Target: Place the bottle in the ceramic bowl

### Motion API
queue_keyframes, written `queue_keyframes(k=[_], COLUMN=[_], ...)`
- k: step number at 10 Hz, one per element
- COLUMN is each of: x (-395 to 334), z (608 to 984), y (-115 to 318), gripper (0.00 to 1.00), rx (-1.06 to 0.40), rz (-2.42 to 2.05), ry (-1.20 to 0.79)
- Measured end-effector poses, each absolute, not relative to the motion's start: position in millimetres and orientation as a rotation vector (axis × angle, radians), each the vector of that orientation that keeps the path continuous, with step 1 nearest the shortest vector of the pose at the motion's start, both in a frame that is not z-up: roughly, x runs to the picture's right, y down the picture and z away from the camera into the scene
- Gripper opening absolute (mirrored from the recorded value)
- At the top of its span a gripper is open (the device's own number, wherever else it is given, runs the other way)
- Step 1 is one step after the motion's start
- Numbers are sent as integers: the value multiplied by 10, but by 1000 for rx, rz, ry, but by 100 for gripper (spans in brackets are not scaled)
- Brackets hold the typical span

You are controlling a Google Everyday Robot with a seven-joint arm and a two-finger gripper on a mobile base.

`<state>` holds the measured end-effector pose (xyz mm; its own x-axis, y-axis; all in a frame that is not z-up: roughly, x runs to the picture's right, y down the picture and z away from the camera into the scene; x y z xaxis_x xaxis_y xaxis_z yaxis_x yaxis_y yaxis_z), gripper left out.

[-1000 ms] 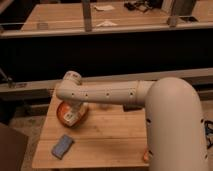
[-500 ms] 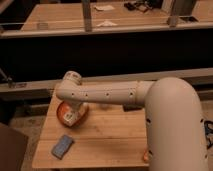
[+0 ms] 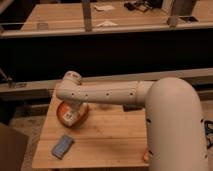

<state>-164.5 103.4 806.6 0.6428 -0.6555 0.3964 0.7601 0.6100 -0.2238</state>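
The orange-red ceramic bowl (image 3: 82,115) sits on the left part of the wooden table (image 3: 110,140). My white arm reaches across from the right, and its wrist hangs directly over the bowl. The gripper (image 3: 70,112) points down into the bowl and is mostly hidden by the arm. A small whitish shape (image 3: 67,117) shows inside the bowl just under the gripper. It may be the bottle, but I cannot tell it apart from the gripper.
A blue-grey sponge-like block (image 3: 62,146) lies near the table's front left corner. A small orange object (image 3: 145,156) peeks out beside my arm at the front right edge. A dark counter with a rail (image 3: 100,30) runs behind the table.
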Motion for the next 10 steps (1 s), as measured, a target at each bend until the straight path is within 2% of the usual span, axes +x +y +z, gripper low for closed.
queue_keyframes(k=[5, 7, 8, 10], x=[-1664, -1669, -1671, -1677], z=[8058, 8055, 8055, 8053], y=[1035, 1035, 1035, 1035], gripper=[29, 22, 22, 31], rx=[-387, -386, -385, -383], rz=[-830, -830, -830, -829], ry=[-295, -297, -298, -301])
